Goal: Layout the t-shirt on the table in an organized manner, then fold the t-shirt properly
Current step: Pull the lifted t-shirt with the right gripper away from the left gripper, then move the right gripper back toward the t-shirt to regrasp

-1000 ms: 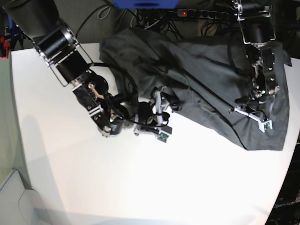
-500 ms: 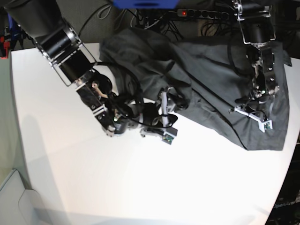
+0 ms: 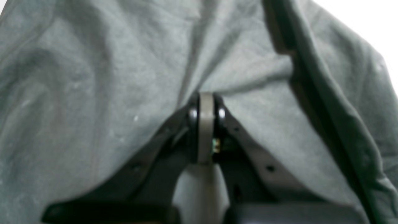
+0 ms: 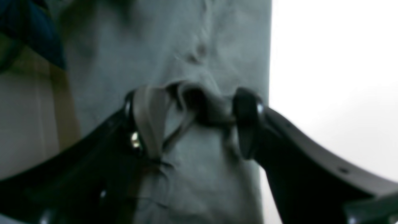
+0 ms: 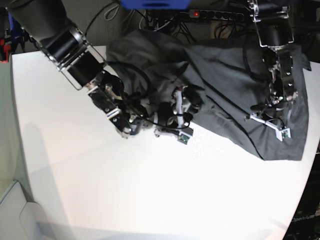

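The left end effector (image 3: pixel 205 107) is clenched on the shirt (image 3: pixel 93 77). The right end effector (image 4: pixel 192 119) stands wide, a shirt fold between its fingers (image 4: pixel 245 121).

Black arms (image 5: pixel 75 55) with looping black cables; curved black fingers (image 4: pixel 248 121), small screws.

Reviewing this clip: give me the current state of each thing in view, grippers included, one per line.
t-shirt: crumpled and bunched at the table's far side, not laid flat, not folded.
table: white top, shirt lying over its far part.
left gripper: shut, pinching a fold of the shirt.
right gripper: jaws apart, a bunched shirt edge between them.
power strip: red light on.
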